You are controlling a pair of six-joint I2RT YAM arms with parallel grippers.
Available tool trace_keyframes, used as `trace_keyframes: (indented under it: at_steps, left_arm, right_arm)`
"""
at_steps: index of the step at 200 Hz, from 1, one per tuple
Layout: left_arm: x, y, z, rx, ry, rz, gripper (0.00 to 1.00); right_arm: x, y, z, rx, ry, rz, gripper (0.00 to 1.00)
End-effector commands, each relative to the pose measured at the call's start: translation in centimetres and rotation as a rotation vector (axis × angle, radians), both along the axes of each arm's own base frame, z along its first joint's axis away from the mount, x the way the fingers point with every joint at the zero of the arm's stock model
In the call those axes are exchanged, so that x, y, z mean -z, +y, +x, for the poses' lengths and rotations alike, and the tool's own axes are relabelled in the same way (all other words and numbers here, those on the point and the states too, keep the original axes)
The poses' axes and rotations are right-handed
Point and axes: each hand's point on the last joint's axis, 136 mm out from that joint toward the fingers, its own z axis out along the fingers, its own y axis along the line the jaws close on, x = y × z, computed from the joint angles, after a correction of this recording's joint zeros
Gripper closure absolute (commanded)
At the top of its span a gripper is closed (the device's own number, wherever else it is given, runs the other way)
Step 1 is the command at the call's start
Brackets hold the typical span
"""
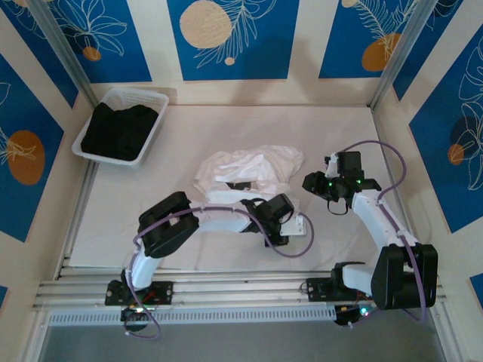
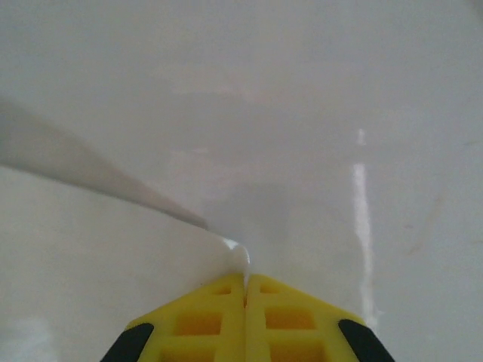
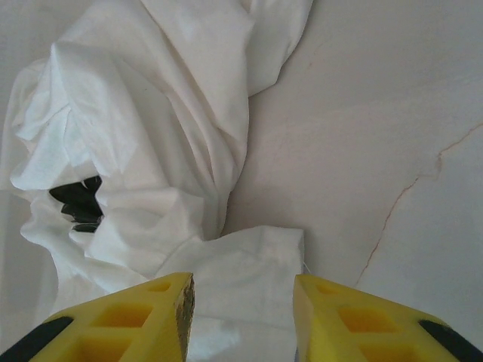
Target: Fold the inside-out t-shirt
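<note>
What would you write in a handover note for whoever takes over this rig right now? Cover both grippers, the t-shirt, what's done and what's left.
Left gripper: shut, pinching a thin edge of white cloth, apparently part of the inside-out t-shirt.
Right gripper: open, hovering over another shirt edge, gripping nothing.
Shirt: a crumpled heap in the middle of the table, not spread.
Done: one edge pinched.
Left: grip with the right, spread it flat, fold.
</note>
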Motion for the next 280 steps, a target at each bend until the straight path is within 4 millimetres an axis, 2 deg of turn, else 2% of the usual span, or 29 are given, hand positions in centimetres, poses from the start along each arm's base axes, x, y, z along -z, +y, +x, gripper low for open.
trace_keyframes:
  at_steps: [1, 15, 31, 54, 82, 117, 144, 173, 183, 191, 201, 202, 223, 242, 255, 266, 280]
  left_arm:
    - [-2.9, 2.2, 1.2, -0.132, 0.051, -0.067, 1.00]
    - [-6.4, 3.8, 1.7, -0.204, 0.062, -0.164, 1.00]
    - [-10.0, 6.9, 2.4, -0.319, 0.090, -0.273, 1.00]
    - [-13.2, 12.4, 4.2, -0.525, 0.085, -0.378, 1.00]
    - [-15.0, 18.5, 6.4, -0.753, 0.021, -0.400, 1.00]
    - [-17.4, 24.0, 8.4, -0.994, 0.013, -0.484, 1.00]
    - [-17.9, 26.3, 8.9, -1.096, 0.038, -0.511, 1.00]
    - [-17.8, 27.8, 9.4, -1.157, 0.048, -0.498, 1.00]
    - [-18.0, 28.2, 9.6, -1.180, 0.047, -0.504, 1.00]
    - [-18.3, 28.7, 9.9, -1.199, 0.044, -0.510, 1.00]
    - [-18.9, 29.2, 10.2, -1.222, 0.041, -0.525, 1.00]
    - [-18.9, 29.2, 10.2, -1.223, 0.041, -0.526, 1.00]
    - [-20.6, 30.2, 10.9, -1.264, 0.039, -0.567, 1.00]
    - [-22.8, 31.4, 11.6, -1.300, 0.034, -0.620, 1.00]
    - [-24.9, 32.4, 12.2, -1.325, 0.027, -0.666, 1.00]
    - [-27.0, 33.5, 12.6, -1.346, 0.020, -0.718, 1.00]
    - [-29.6, 34.9, 12.9, -1.372, 0.018, -0.791, 1.00]
  right_arm:
    - [-1.4, 0.3, 0.4, -0.022, -0.065, 0.006, 0.60]
    - [-2.2, 0.7, 0.6, -0.039, -0.101, -0.007, 0.60]
    - [-2.9, 0.9, 0.9, -0.047, -0.143, -0.058, 0.59]
    - [-2.9, 1.4, 2.1, -0.050, -0.175, -0.118, 0.56]
    - [-1.5, 1.4, 5.3, -0.040, -0.145, -0.165, 0.54]
    - [1.5, 2.5, 9.7, -0.076, -0.059, -0.251, 0.51]
    - [3.9, 4.3, 12.1, -0.142, 0.008, -0.325, 0.49]
    - [6.7, 4.6, 13.9, -0.176, 0.107, -0.413, 0.49]
    - [7.3, 5.0, 14.4, -0.197, 0.131, -0.409, 0.52]
    - [7.3, 5.3, 14.8, -0.206, 0.126, -0.408, 0.60]
    - [7.0, 5.5, 15.2, -0.215, 0.114, -0.400, 0.74]
    - [6.9, 5.6, 15.2, -0.217, 0.113, -0.395, 0.79]
    - [5.1, 5.2, 15.4, -0.212, 0.080, -0.398, 0.98]
    - [2.0, 4.0, 15.0, -0.180, 0.014, -0.400, 1.00]
    - [-1.0, 3.1, 14.1, -0.150, -0.051, -0.370, 1.00]
    - [-3.2, 2.4, 12.6, -0.121, -0.096, -0.332, 1.00]
    - [-4.0, 2.0, 9.9, -0.103, -0.112, -0.292, 1.00]
